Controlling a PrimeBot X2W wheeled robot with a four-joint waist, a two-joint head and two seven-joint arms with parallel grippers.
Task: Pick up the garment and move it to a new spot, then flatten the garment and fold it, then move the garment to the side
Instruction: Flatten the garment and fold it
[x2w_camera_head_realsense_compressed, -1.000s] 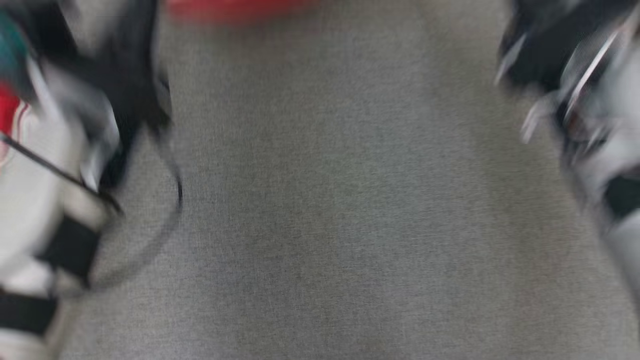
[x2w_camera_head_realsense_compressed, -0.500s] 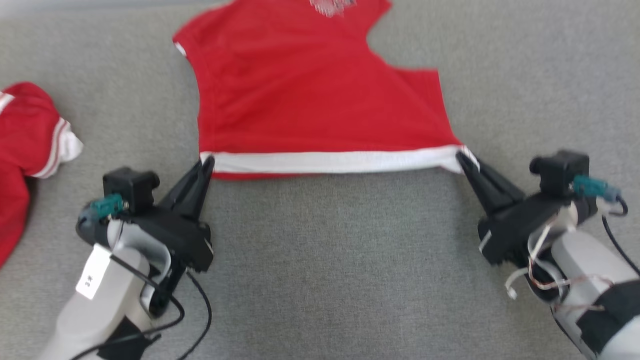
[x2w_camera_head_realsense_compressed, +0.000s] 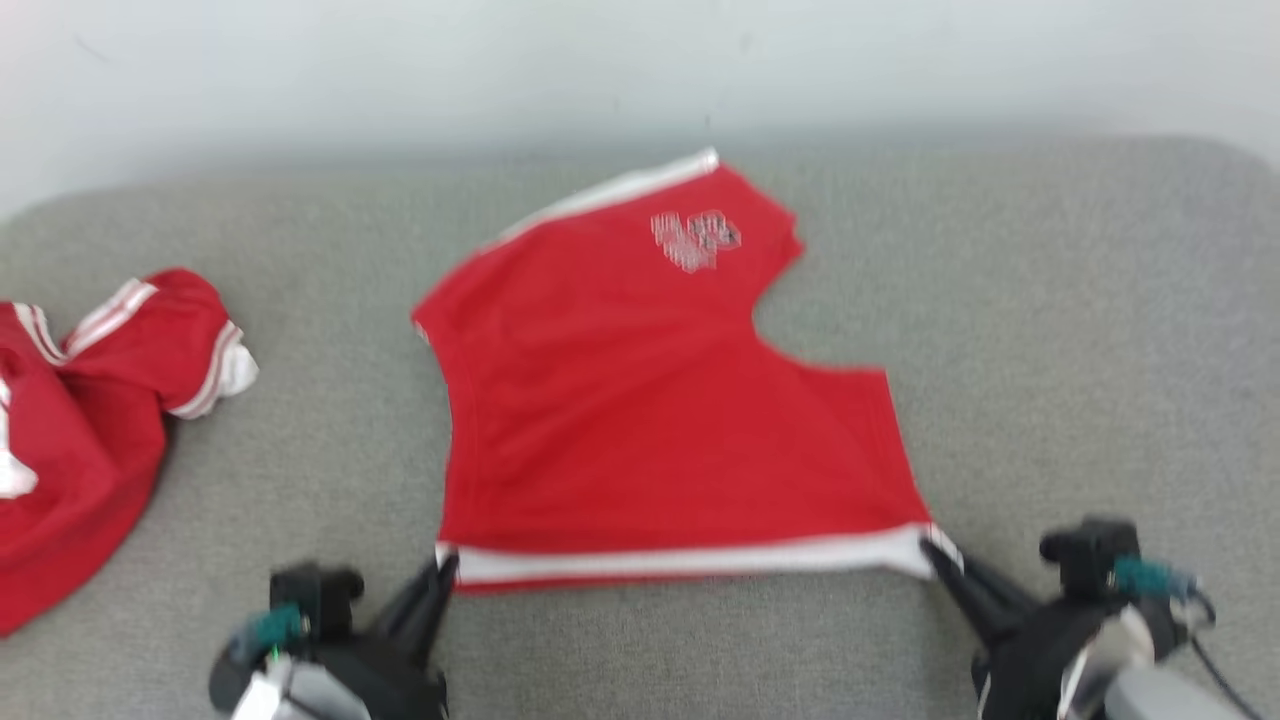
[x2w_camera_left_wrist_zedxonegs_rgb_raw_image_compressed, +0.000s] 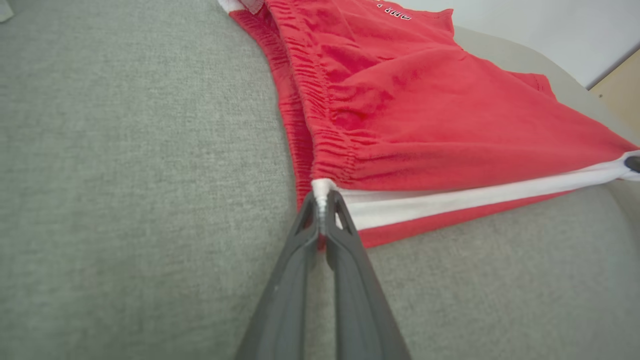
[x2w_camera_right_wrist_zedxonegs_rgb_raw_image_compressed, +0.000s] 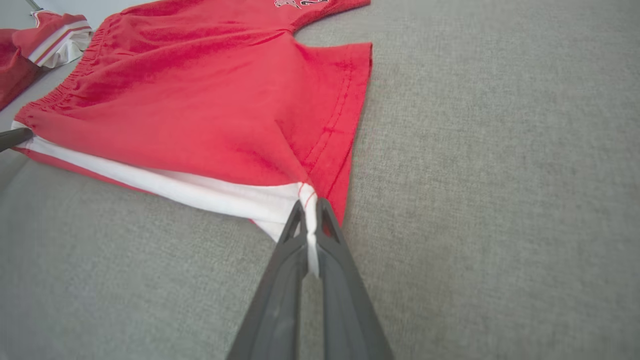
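Entry, both arms engaged. Landmark for all positions: grey cushion (x2w_camera_head_realsense_compressed: 1050, 350).

Garment (x2w_camera_head_realsense_compressed: 640, 400): red shorts with a white side band (x2w_camera_head_realsense_compressed: 690, 560), spread mostly flat across the middle of the cushion. The banded edge runs along the cushion's near side and is pulled taut between my two grippers. The elastic waistband sits toward the cushion's left and the leg openings toward its right. The far leg reaches nearly to the cushion's back edge, by the pale wall (x2w_camera_head_realsense_compressed: 600, 70).

Left gripper (x2w_camera_head_realsense_compressed: 445, 570): at the cushion's near side, left of centre. My jaws are clenched on the waistband-end corner of the white band, with fabric pinched between the tips, as my left wrist view confirms.

Right gripper (x2w_camera_head_realsense_compressed: 930, 548): at the cushion's near side, right of centre. My jaws are clenched on the leg-hem corner of the same band, and a sliver of white cloth shows between the fingers.

Markings: a white printed emblem (x2w_camera_head_realsense_compressed: 695, 238) sits on the far leg, toward the cushion's back. It is too blurred to read. The left wrist view catches a few white letters, cropped and illegible.

Other: a second red garment (x2w_camera_head_realsense_compressed: 70, 440) with white stripes lies crumpled at the cushion's left end, well apart from the shorts.
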